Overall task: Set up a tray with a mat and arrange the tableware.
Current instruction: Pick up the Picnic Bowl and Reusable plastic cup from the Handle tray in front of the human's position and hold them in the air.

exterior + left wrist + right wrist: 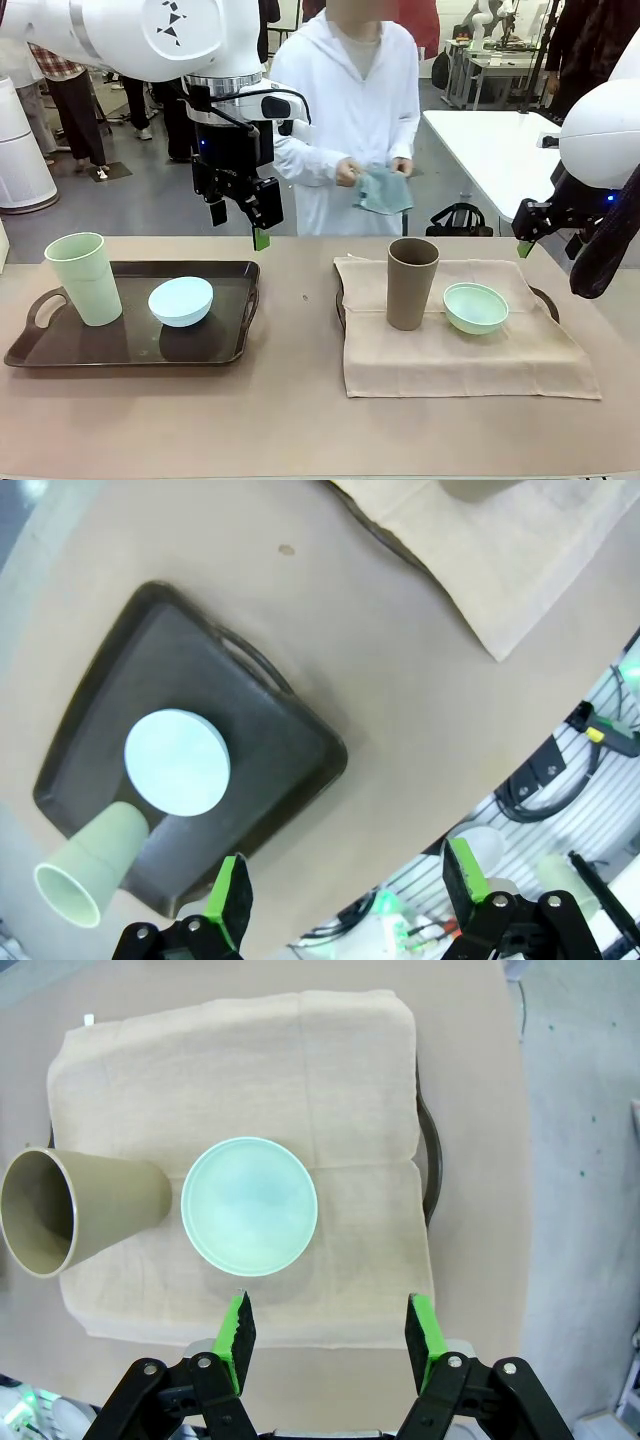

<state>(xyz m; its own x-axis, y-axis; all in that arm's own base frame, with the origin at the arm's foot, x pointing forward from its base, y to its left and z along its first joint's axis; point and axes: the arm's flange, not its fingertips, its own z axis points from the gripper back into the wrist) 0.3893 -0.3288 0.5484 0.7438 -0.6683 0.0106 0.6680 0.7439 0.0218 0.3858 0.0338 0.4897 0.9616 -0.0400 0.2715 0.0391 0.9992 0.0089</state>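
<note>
Left, dark tray (120, 345); right, mat (450, 360) draped over second tray (546, 294).
On dark tray: pale green tumbler (85, 278), light blue bowl (181, 300). On mat: brown tumbler (411, 283), mint green bowl (475, 307). Above, jaws apart, empty: left gripper (346, 865), right gripper (329, 1310).

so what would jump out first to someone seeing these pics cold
Two near-matching place settings: a dark tray on the robot's left carries a pale green cup and a light blue bowl, while a beige mat draped over a second tray on its right holds a brown cup and a mint bowl. The left gripper and right gripper hang open above them. A person at the far side holds a teal cloth.
</note>
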